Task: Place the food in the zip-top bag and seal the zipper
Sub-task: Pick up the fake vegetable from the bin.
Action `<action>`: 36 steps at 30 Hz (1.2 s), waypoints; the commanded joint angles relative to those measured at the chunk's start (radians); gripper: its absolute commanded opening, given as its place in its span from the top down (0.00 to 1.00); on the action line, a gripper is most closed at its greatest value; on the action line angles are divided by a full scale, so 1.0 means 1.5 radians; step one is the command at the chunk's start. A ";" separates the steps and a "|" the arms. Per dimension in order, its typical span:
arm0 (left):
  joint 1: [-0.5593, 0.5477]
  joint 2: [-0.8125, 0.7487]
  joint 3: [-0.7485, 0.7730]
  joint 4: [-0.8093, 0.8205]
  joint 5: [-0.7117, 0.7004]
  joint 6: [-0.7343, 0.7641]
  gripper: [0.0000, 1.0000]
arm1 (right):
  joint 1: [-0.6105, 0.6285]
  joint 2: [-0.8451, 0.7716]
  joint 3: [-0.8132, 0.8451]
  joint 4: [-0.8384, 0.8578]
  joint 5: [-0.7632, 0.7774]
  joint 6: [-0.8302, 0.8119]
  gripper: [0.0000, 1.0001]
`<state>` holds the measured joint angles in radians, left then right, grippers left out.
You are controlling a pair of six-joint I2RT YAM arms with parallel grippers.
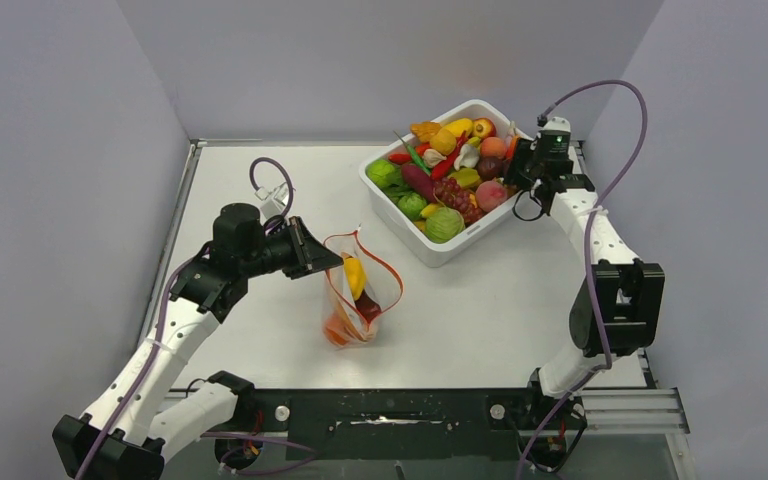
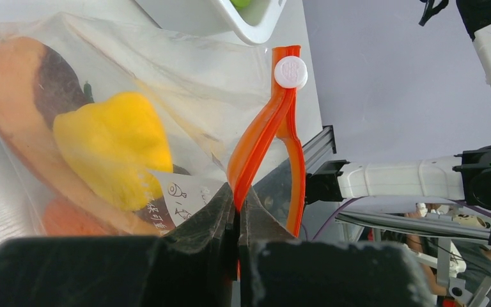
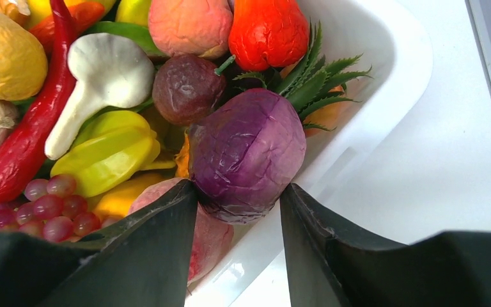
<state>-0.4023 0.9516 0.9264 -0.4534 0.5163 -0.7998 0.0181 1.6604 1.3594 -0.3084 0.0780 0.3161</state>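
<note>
Mid-frame on the bench (image 1: 520, 300), the zip-top bag (image 1: 360, 290) stands held by its zipper (image 2: 265, 128), pinched tight in the left fingers (image 2: 208, 220). Upper right, the right fingers (image 3: 160, 236) straddle a purple piece (image 3: 246, 153) in the tub (image 3: 390, 57), perhaps already gripping; squeeze squarely before lifting.

— Where is the left arm (image 1: 175, 330)?
— It bends at the elbow and reaches toward the middle. The left gripper (image 1: 332, 262) is squeezed tight on the zipper (image 2: 256, 144).
— And the right arm (image 1: 600, 240)?
— It sticks its elbow out sideways and reaches far forward. The right gripper (image 3: 240, 192) points down, fingers closed on the purple piece.
</note>
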 commanded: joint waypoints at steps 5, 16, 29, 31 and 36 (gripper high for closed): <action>0.002 -0.015 0.010 0.038 -0.003 0.005 1.00 | 0.001 -0.086 -0.001 0.004 -0.017 -0.016 0.67; 0.002 0.008 0.029 0.036 -0.016 0.011 1.00 | 0.101 -0.215 -0.033 -0.082 -0.025 -0.021 0.69; 0.001 0.034 0.066 0.016 -0.049 0.027 1.00 | 0.264 -0.365 -0.107 -0.081 -0.189 0.001 0.68; 0.001 0.036 0.068 0.014 -0.050 0.024 1.00 | 0.286 -0.380 -0.116 -0.073 -0.222 0.011 0.68; 0.001 0.033 0.069 0.019 -0.055 0.013 1.00 | 0.348 -0.412 -0.139 -0.050 -0.301 0.036 0.67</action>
<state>-0.4023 1.0142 0.9653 -0.4778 0.4377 -0.7742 0.4820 1.0916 1.1667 -0.4709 -0.2276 0.3294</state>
